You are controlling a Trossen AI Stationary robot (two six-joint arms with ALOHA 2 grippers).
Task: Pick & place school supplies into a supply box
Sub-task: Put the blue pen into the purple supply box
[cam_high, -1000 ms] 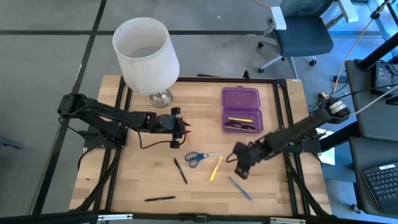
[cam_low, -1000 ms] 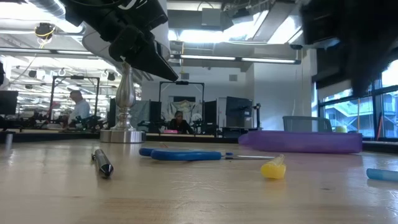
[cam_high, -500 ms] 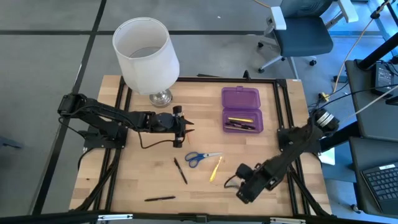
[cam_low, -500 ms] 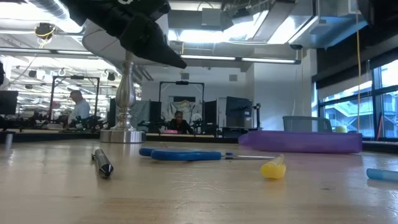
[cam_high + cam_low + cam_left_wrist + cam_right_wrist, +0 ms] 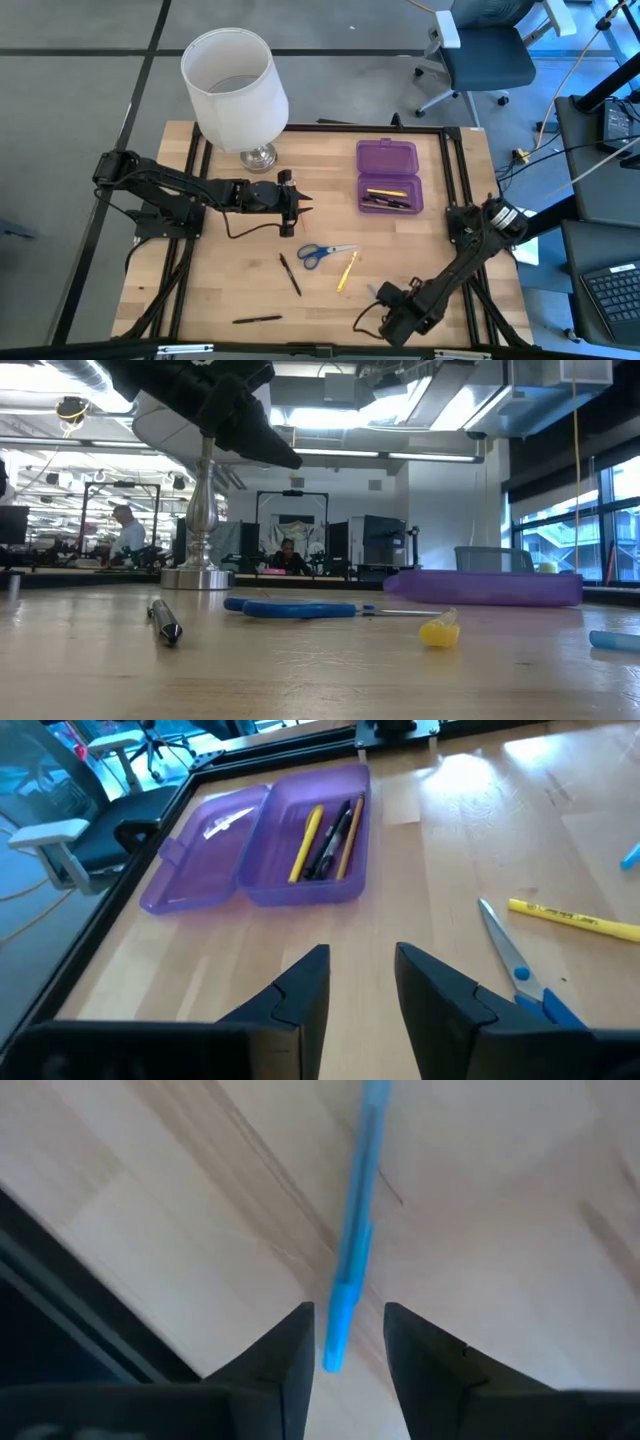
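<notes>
My R gripper [image 5: 345, 1342] sits low at the table's [image 5: 230, 290] near edge, fingers apart w/ the blue pen [image 5: 352, 1250] lying between them, not gripped. L gripper [image 5: 360, 982] hovers mid-table, part open, empty, facing the open purple box [image 5: 300, 850], scissors [image 5: 322, 253] nearby.

blue pen [image 5: 350, 1250] blurred, cut off
</notes>
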